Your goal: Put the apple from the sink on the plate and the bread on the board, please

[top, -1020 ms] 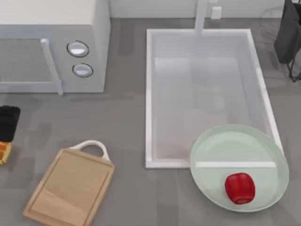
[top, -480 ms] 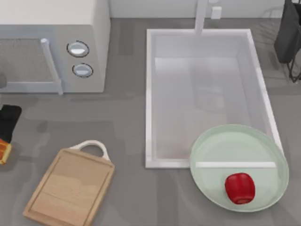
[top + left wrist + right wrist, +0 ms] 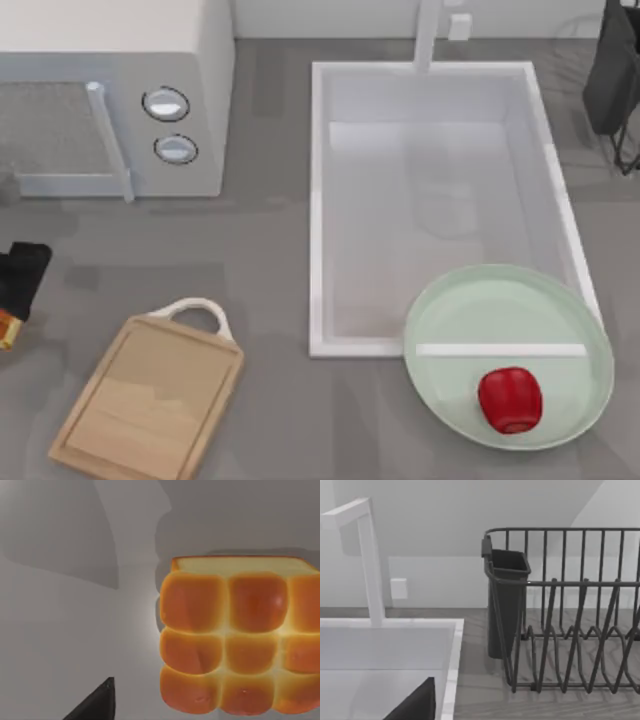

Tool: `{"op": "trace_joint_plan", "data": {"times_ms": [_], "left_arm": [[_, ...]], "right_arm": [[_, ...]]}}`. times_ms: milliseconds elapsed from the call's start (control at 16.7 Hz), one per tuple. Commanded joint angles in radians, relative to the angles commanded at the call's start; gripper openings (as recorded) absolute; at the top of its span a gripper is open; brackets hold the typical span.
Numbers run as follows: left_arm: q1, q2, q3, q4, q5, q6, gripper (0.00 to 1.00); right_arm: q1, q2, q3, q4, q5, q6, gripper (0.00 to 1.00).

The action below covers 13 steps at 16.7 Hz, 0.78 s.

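Hovering at the counter's (image 3: pixel 270 250) left edge, the left hand (image 3: pixel 20 278) is seen above the golden-orange block of pull-apart buns (image 3: pixel 235 645); its finger state cannot be told. With the glossy red apple (image 3: pixel 510 399) already on the pale mint-green plate (image 3: pixel 450 310), the bread step is judged in hand: a descent and grasp, then carriage to the light wooden cutting board (image 3: pixel 150 400). The right hand (image 3: pixel 612 85) is parked beyond the white sink (image 3: pixel 318 200).

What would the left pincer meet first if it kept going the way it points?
Most likely the bread: the left wrist view looks straight at its bun top, with one dark pincer finger beside it. Depth is unclear, so how near it is cannot be told.
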Motion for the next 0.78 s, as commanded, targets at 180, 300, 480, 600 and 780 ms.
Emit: {"op": "trace_joint_plan", "data": {"times_ms": [180,300,480,600,780], "left_arm": [[0.002,0.033,-0.056,0.088,0.0,0.002,1.0],[0.003,0.069,-0.073,0.139,0.0,0.004,1.0],[0.005,0.117,-0.071,0.187,0.0,0.007,1.0],[0.005,0.128,-0.066,0.194,0.001,0.007,1.0],[0.005,0.128,-0.066,0.194,0.001,0.007,1.0]], "right_arm": [[0.0,0.0,0.0,0.0,0.0,0.0,1.0],[0.0,0.0,0.0,0.0,0.0,0.0,1.0],[0.0,0.0,0.0,0.0,0.0,0.0,1.0],[0.0,0.0,0.0,0.0,0.0,0.0,1.0],[0.0,0.0,0.0,0.0,0.0,0.0,1.0]]}}
